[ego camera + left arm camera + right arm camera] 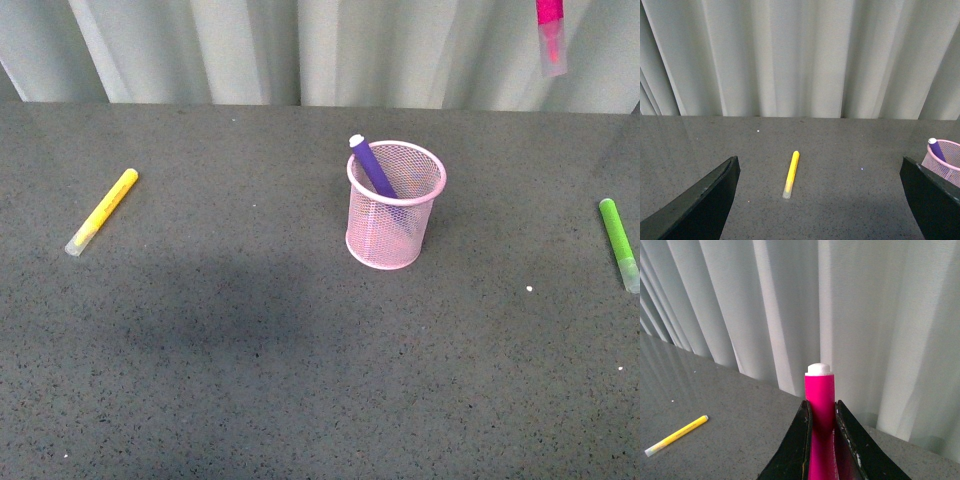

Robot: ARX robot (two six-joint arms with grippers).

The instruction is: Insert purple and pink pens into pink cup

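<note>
Front view: purple pen (372,165) already leans in the pink cup (395,215) at centre, while the pink pen (549,35) hangs high at far right, clamped in the right gripper (822,411), and likely needs carrying left over the cup; left gripper (819,162) gapes empty.

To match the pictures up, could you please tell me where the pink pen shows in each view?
Front view: pink pen at the top right edge, hanging cap down.
Left wrist view: not in it.
Right wrist view: bottom centre, gripped in the right pincer.
Shared landmark: the yellow marker lying on the table.
</note>
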